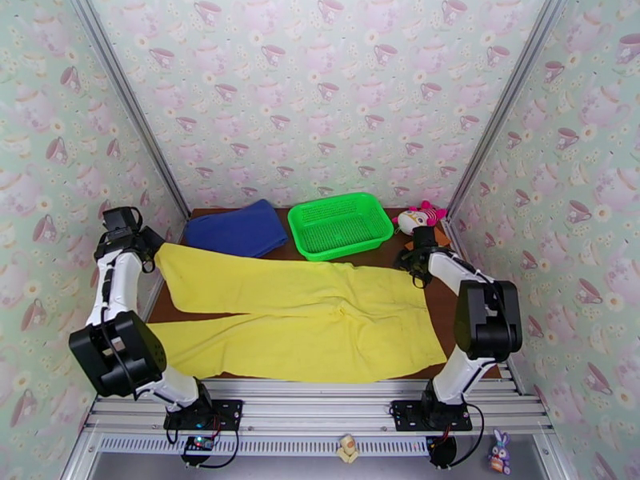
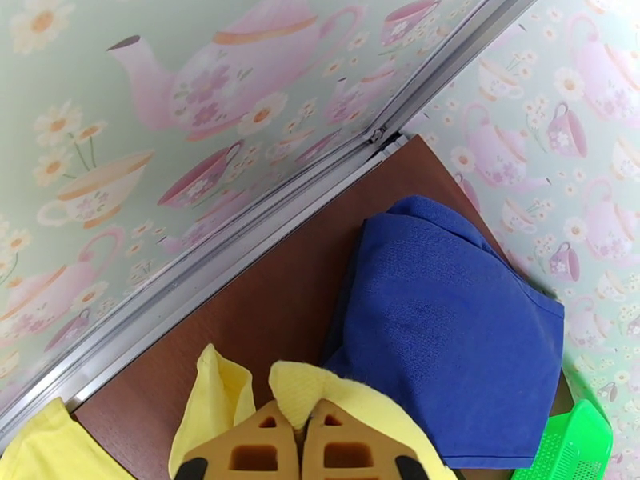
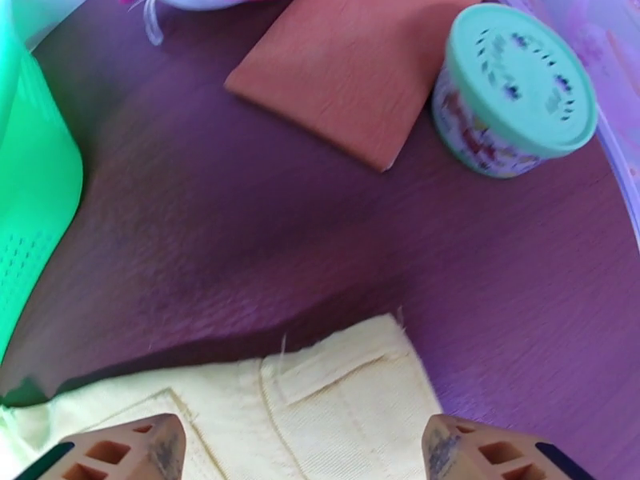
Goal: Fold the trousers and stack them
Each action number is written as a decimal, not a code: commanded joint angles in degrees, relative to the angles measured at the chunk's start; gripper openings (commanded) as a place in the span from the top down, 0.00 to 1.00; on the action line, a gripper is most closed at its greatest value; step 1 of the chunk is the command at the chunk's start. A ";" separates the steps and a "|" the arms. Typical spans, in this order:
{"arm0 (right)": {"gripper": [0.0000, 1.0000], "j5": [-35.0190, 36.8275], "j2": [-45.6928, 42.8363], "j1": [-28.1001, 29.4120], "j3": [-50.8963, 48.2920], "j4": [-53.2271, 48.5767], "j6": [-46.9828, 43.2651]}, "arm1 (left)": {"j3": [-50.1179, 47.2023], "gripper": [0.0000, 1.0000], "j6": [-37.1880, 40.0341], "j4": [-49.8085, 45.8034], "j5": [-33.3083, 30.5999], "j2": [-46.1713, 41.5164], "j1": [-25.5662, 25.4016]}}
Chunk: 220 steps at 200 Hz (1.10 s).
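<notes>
Our left gripper (image 2: 305,432) pinches the yellow trousers (image 1: 304,314) at ten o'clock, while our right gripper (image 3: 304,454) hangs spread over their waistband (image 3: 336,382) at two o'clock.

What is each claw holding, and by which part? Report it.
The left claw is shut on the trousers, pinching the far leg's cuff end. The right claw stands open over the waistband corner, holding nothing.
</notes>
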 commanded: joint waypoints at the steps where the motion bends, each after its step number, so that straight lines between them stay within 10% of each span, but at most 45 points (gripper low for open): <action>1: 0.24 -2.57 3.54 -2.32 2.00 -0.21 -0.28 | -0.37 0.97 0.18 1.03 1.46 -0.99 0.57; 83: 0.35 -9.11 9.58 -2.80 4.44 -0.75 -1.19 | -0.74 0.96 0.01 1.12 1.65 -0.77 0.88; 132: 1.00 -10.37 7.21 -2.88 3.92 0.14 -3.17 | -0.74 0.96 0.03 0.96 1.52 -0.85 0.91; 220: 1.00 -6.51 -19.86 -2.94 -4.57 1.87 -5.85 | -0.52 0.96 0.01 -2.24 -5.35 -2.46 1.51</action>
